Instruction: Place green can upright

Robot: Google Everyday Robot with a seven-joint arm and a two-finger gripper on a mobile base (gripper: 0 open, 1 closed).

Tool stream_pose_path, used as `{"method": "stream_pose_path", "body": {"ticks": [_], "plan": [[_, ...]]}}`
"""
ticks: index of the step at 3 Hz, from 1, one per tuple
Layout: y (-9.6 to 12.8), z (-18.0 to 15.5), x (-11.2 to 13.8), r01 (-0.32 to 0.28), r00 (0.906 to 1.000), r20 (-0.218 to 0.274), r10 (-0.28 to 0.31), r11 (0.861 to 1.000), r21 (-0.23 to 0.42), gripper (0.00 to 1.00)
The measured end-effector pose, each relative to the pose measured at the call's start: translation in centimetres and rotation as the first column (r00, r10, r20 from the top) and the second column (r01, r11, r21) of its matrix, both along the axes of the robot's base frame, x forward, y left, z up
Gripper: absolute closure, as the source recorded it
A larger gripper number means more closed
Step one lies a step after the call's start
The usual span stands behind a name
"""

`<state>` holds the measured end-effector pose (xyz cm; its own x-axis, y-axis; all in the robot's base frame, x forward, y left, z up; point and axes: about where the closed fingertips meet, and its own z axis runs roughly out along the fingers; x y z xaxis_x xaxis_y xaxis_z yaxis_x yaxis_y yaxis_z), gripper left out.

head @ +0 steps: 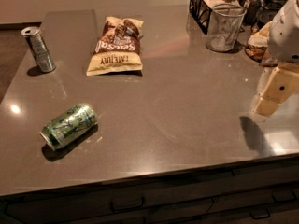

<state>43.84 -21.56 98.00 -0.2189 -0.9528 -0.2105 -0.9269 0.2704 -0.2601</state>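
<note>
Green and shiny, the green can lies on its side at about 8 o'clock on the grey stone bench, its silver top towards the lower left and close to the front edge. The claw hangs over the bench at 3 o'clock, well apart from the can. It has hold of nothing that I can see, and I cannot tell whether it is open or closed.

My worry is rolling. A round can on a smooth top will run away from a glancing touch, and the near edge at 6 o'clock is not far off; a nudge from the wrong side could send it to the floor. A grip taken too near one end might also let it swing and slip as it is tipped up.

Room is generous otherwise. Between claw and can the surface is bare. A slim silver can stands at 10 o'clock, a chip bag lies at 11, and a wire mesh cup sits at 1, all well clear of the path.
</note>
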Motion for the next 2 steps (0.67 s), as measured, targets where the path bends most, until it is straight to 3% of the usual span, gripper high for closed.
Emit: {"method": "stream_pose_path", "body": {"ticks": [1,2], "plan": [[0.0,0.0,0.0,0.0,1.0,0.0,0.0,1.0,0.0,0.0],[1.5,0.7,1.0,-0.045,0.9988,0.019,0.045,0.999,0.004,0.0]]}}
